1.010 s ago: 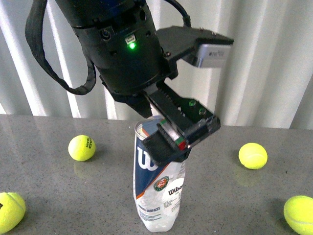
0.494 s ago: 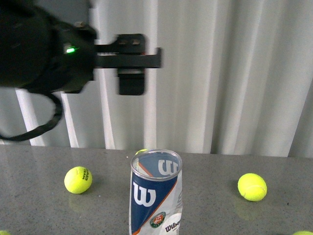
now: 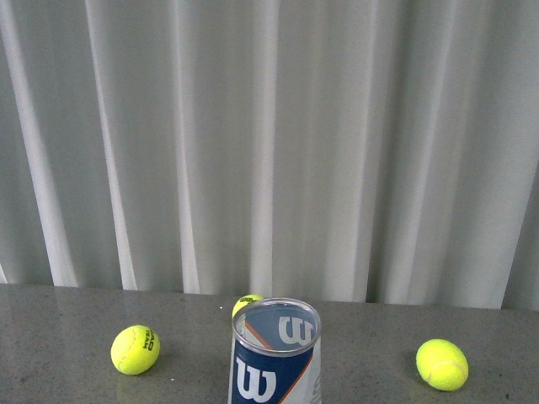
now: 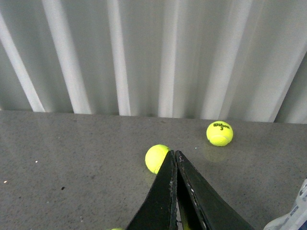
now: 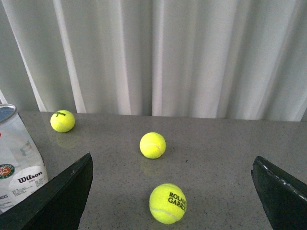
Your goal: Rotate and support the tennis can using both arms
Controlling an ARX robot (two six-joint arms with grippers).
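The tennis can (image 3: 275, 353) stands upright on the grey table at the bottom centre of the front view, silver rim up, navy label with a white "W" facing me. No arm shows in that view. In the right wrist view the tennis can (image 5: 17, 160) stands beside and outside one finger of my right gripper (image 5: 172, 191), which is open wide with nothing between its fingers. My left gripper (image 4: 175, 155) is shut on nothing, its two black fingers pressed together above the table. A white corner of the tennis can (image 4: 292, 218) shows at that view's edge.
Yellow tennis balls lie on the grey table (image 3: 67, 320): one left of the can (image 3: 135, 349), one behind it (image 3: 247, 304), one to the right (image 3: 441, 364). Another ball (image 5: 167, 203) lies beyond my right fingers. White curtain (image 3: 269, 143) closes the back.
The black arm that hung over the can has swung away to the left and upward and left the front view. The can stands free.
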